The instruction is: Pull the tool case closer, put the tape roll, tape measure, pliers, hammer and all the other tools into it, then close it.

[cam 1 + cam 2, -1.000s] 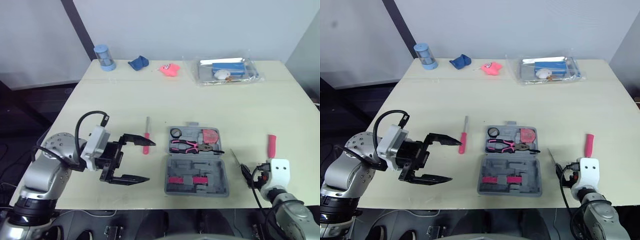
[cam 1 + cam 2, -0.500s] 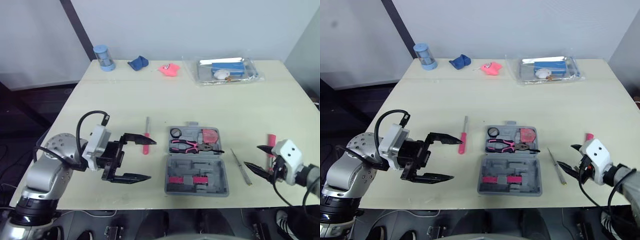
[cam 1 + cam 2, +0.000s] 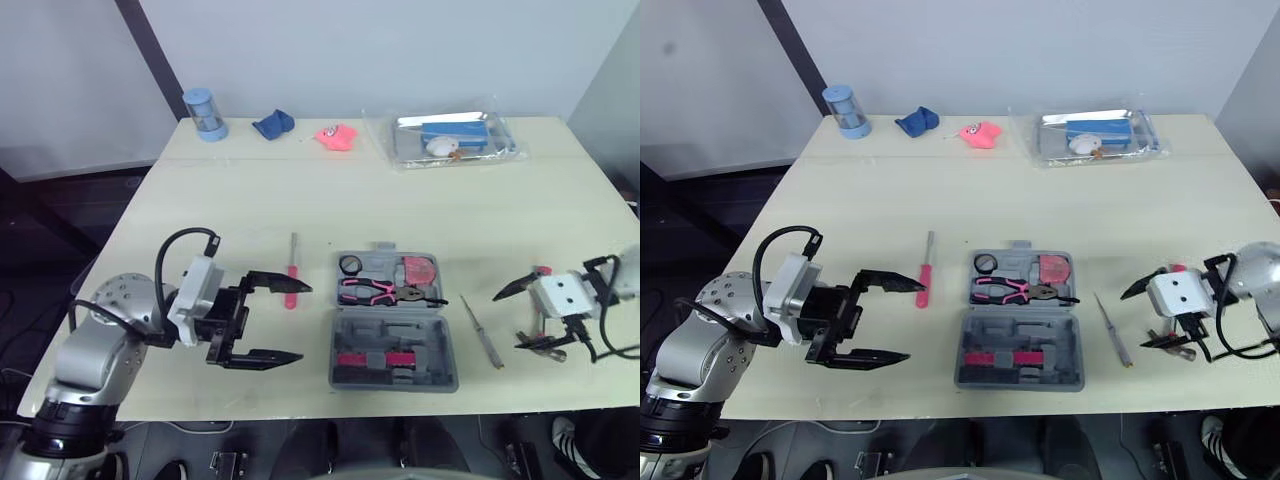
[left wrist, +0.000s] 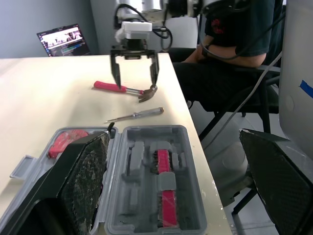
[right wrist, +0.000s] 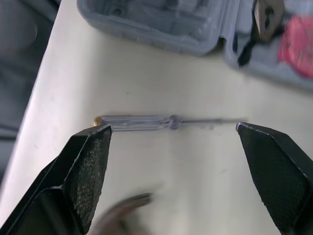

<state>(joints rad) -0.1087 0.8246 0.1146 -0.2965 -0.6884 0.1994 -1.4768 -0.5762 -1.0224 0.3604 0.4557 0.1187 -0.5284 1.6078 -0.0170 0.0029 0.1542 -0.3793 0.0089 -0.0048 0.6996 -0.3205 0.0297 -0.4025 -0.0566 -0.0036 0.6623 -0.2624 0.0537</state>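
Observation:
The grey tool case [image 3: 440,362] lies open at the table's front middle. Its far half holds the pink-handled pliers [image 3: 375,291], a black tape roll [image 3: 351,265] and a red tape measure [image 3: 421,270]. A red screwdriver [image 3: 293,272] lies left of the case and a clear-handled screwdriver [image 3: 482,331] right of it. Further right lies the red-handled hammer [image 4: 115,87]. My right gripper [image 3: 510,320] hangs open just above the hammer, fingers pointing toward the clear screwdriver [image 5: 146,121]. My left gripper [image 3: 275,322] stands open left of the case, empty.
Along the far edge stand a blue cup [image 3: 203,112], a blue cloth [image 3: 273,124], a pink toy [image 3: 337,136] and a clear bagged tray [image 3: 455,140]. A seated person [image 4: 234,29] and a laptop [image 4: 61,39] are beyond the table's right end.
My right arm rose a little and turned its gripper well round; its gripper now hangs open over the hammer. The left gripper has barely moved.

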